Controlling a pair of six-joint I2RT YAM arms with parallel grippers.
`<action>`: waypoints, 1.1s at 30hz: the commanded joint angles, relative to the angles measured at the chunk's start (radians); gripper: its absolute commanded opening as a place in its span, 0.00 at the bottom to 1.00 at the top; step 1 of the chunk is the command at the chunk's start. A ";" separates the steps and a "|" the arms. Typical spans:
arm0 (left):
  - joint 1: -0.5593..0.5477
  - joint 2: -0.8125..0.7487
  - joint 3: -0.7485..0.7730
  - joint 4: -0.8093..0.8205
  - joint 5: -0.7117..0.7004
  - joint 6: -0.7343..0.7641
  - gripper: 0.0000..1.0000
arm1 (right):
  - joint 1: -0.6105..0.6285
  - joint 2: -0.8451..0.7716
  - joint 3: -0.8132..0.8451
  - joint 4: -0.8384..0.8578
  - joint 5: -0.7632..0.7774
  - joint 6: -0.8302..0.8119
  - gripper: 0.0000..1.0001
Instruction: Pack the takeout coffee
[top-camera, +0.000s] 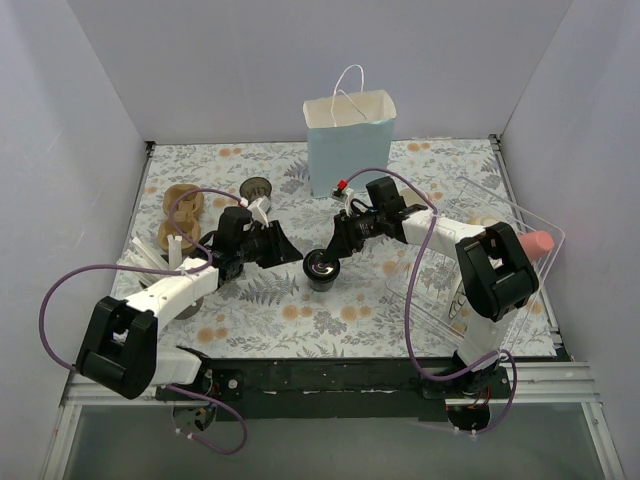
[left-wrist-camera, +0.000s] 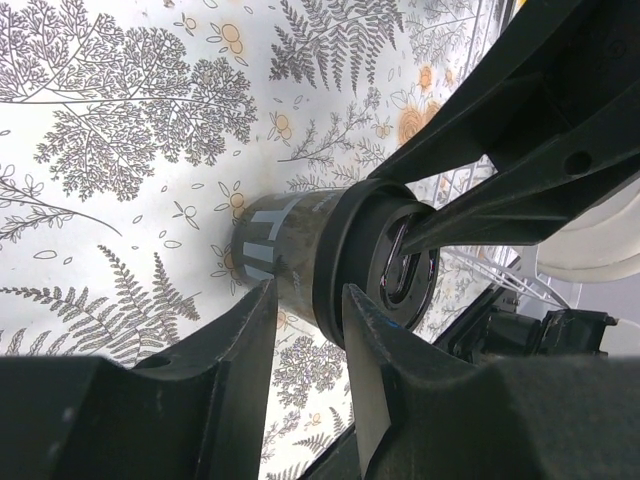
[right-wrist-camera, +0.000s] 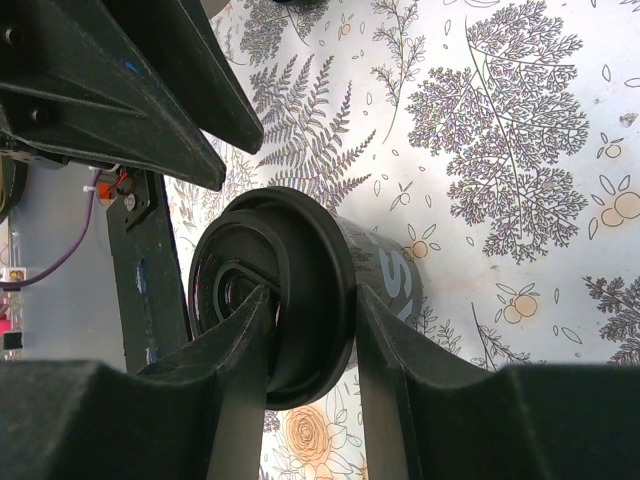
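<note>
pinches the takeout coffee by its lid in the right gripper, mid-table, tilted, top toward the near edge. has the left gripper closing just beside. sits well short of the paper bag.

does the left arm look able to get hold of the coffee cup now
Likely yes: the left gripper has its fingers either side of the takeout coffee at its lid edge, nothing between. The right gripper holds the lid rim from the other side but leaves the cup wall free.
</note>
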 joint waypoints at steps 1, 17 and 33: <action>0.004 -0.017 0.002 0.012 0.041 0.023 0.31 | 0.015 0.086 -0.091 -0.212 0.222 -0.092 0.33; 0.001 0.083 -0.058 0.101 0.034 0.009 0.27 | 0.015 0.089 -0.113 -0.189 0.217 -0.079 0.33; -0.093 0.233 -0.320 0.302 0.019 -0.192 0.16 | 0.015 0.052 -0.272 -0.006 0.231 0.036 0.32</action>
